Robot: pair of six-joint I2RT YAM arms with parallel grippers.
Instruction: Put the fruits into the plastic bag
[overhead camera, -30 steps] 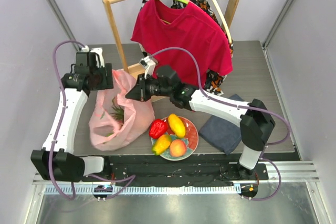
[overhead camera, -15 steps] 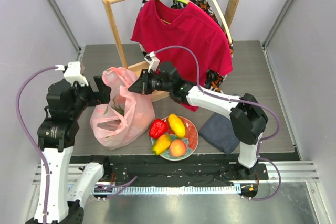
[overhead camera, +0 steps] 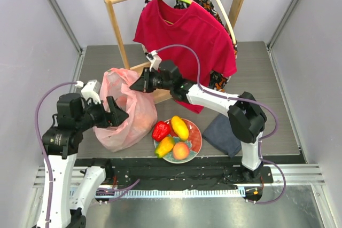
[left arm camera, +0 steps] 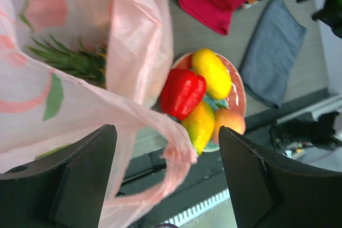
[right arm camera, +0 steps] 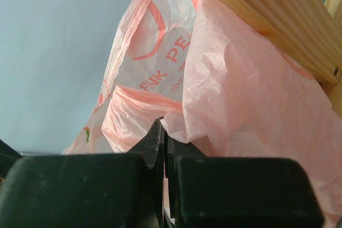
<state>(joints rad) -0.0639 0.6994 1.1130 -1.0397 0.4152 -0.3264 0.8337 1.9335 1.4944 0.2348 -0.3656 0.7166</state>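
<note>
The pink plastic bag [overhead camera: 128, 111] stands at the table's left; a pineapple [left arm camera: 75, 62] shows through its film. My right gripper [overhead camera: 137, 85] is shut on the bag's upper edge [right arm camera: 203, 89] and holds it up by the wooden rack. My left gripper [overhead camera: 118, 115] is open at the bag's front-left, and a loose handle loop [left arm camera: 173, 161] hangs between its fingers [left arm camera: 80, 180]. On the red plate [overhead camera: 197, 138] lie a red pepper [overhead camera: 161, 130], a yellow mango [overhead camera: 179, 127], a yellow-green fruit [overhead camera: 164, 146] and a peach [overhead camera: 181, 150].
A wooden clothes rack [overhead camera: 123, 41] with a red T-shirt [overhead camera: 187, 36] stands at the back, right behind the bag. A folded grey-blue cloth [overhead camera: 222, 132] lies right of the plate. The table's front edge runs just below the plate.
My left arm has swung from the bag's back left down to its front-left, with its jaws now open. My right gripper has drawn the bag's rim back.
</note>
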